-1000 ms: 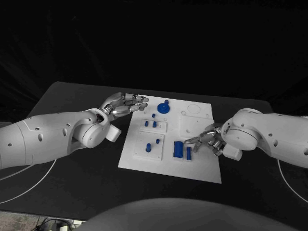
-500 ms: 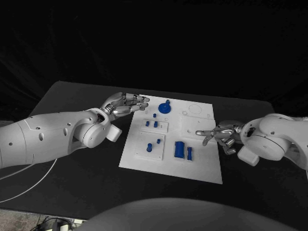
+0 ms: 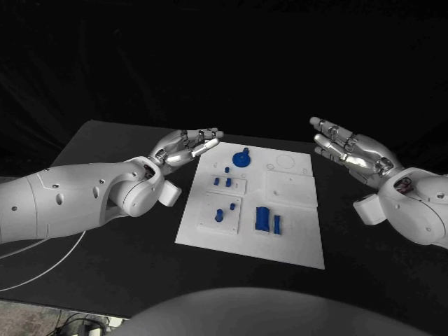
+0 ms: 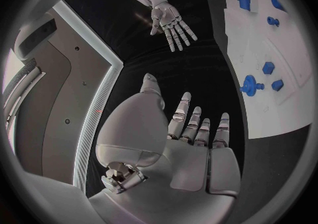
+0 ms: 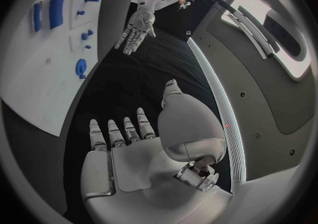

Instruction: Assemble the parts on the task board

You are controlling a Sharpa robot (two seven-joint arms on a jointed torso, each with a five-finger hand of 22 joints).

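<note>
- The task board [image 3: 290, 238] lies flat in the middle of the black desk [image 3: 103, 140], its long side running away from the robot.
- The left hand [image 3: 189, 146] is held beside the board's far left corner, fingers stretched out straight and a little apart, holding nothing (the left wrist view shows the palm [image 4: 192, 155] flat and bare).
- The right hand [image 3: 350, 149] is raised off to the right of the board, well apart from it, fingers straight and spread, nothing in it.
- A round blue gear [image 3: 241, 158] sits near the board's far edge, close to the left hand's fingertips but not touching them.
- Two small blue pegs [image 3: 222, 181] stand on a raised white square just nearer than the gear.
- Two more small blue pieces [image 3: 220, 213] sit on a second raised square, nearer the robot.
- A wide blue block [image 3: 260, 218] and a slim blue bar [image 3: 276, 224] lie side by side near the board's near edge, close together (whether they touch cannot be told).
- Pale round outlines [image 3: 287, 162] mark the board's far right corner.
</note>
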